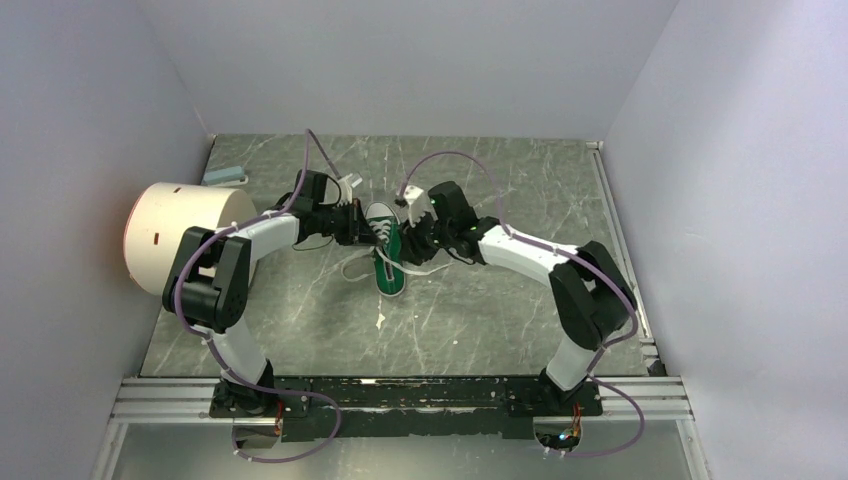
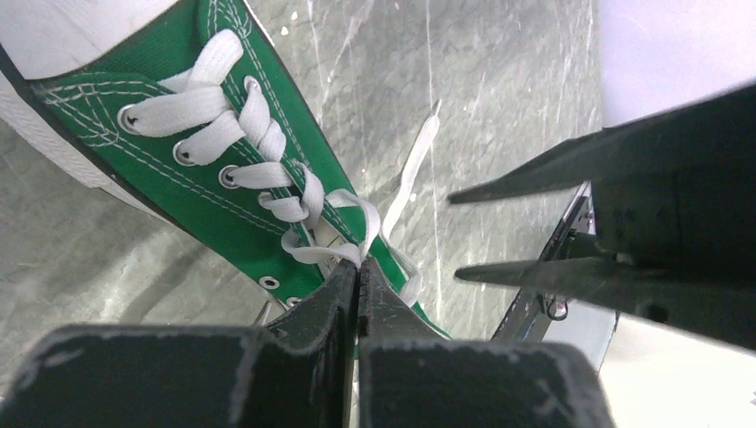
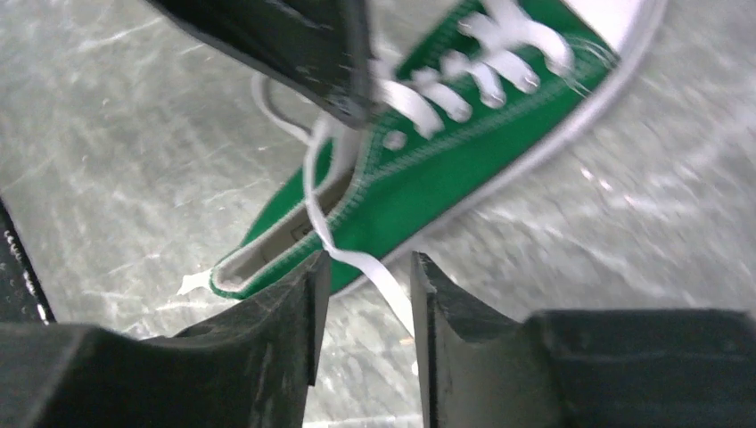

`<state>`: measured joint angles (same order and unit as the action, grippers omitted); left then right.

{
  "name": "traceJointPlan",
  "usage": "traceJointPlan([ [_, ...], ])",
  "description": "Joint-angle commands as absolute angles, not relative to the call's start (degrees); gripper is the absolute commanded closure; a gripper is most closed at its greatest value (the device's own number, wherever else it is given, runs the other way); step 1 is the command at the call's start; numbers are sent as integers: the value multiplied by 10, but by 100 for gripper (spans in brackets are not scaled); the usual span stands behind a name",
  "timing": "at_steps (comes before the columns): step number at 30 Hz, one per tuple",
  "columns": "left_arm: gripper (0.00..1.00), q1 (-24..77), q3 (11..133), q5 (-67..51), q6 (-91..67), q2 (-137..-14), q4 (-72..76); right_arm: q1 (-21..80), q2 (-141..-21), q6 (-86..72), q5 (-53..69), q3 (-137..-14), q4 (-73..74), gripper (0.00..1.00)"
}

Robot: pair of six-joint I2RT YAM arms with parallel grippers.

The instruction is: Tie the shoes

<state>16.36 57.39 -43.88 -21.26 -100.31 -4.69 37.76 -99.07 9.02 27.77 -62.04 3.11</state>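
Observation:
A small green sneaker (image 1: 386, 252) with white laces, white toe cap and white sole edge lies on the grey table, toe to the far side. My left gripper (image 2: 358, 266) is shut on a white lace (image 2: 334, 254) at the shoe's upper eyelets (image 2: 267, 283). It sits at the shoe's left side in the top view (image 1: 357, 226). My right gripper (image 3: 365, 263) is open at the shoe's right side (image 1: 412, 232). A loose lace strand (image 3: 379, 276) runs between its fingers, not pinched. The shoe (image 3: 428, 169) lies just beyond them.
A white cylinder with an orange glow (image 1: 180, 232) stands at the left wall. A pale blue block (image 1: 224, 175) lies at the far left. White walls enclose the table (image 1: 500, 320). A small white scrap (image 1: 380, 321) lies near the shoe's heel.

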Motion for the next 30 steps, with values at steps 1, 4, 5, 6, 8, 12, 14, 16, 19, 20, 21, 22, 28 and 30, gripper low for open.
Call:
traceJointPlan([
  [1,95,167,592,-458,-230,-996,-53,355,-927,-129,101,-609,107,54],
  [4,95,167,597,-457,-230,-994,-65,323,-927,-256,71,-615,170,48],
  [5,95,167,599,-458,-230,-994,-68,313,-939,-290,69,-623,192,48],
  [6,95,167,600,-460,-232,-994,-69,304,-956,-328,63,-632,212,47],
  [8,95,168,601,-469,-241,-998,-63,292,-991,-394,55,-660,249,46],
  [12,95,171,608,-471,-253,-1001,-58,291,-1047,-513,2,-700,327,45],
  [14,95,173,609,-471,-256,-1000,-53,293,-1077,-544,-26,-727,363,44],
  [16,95,176,612,-467,-254,-1002,-58,297,-1107,-575,-53,-757,402,45],
  [19,95,181,613,-459,-252,-1005,-61,306,-1138,-632,-77,-793,464,46],
  [20,95,181,610,-459,-256,-1005,-56,310,-1143,-649,-80,-801,479,46],
  [21,95,182,606,-461,-261,-1005,-48,314,-1144,-663,-83,-804,489,46],
  [22,95,182,603,-462,-264,-1005,-44,317,-1142,-673,-89,-803,493,46],
  [28,95,184,606,-451,-247,-1003,-59,326,-1129,-685,-134,-810,512,44],
  [30,95,184,605,-453,-245,-1004,-56,327,-1130,-686,-130,-808,512,44],
])
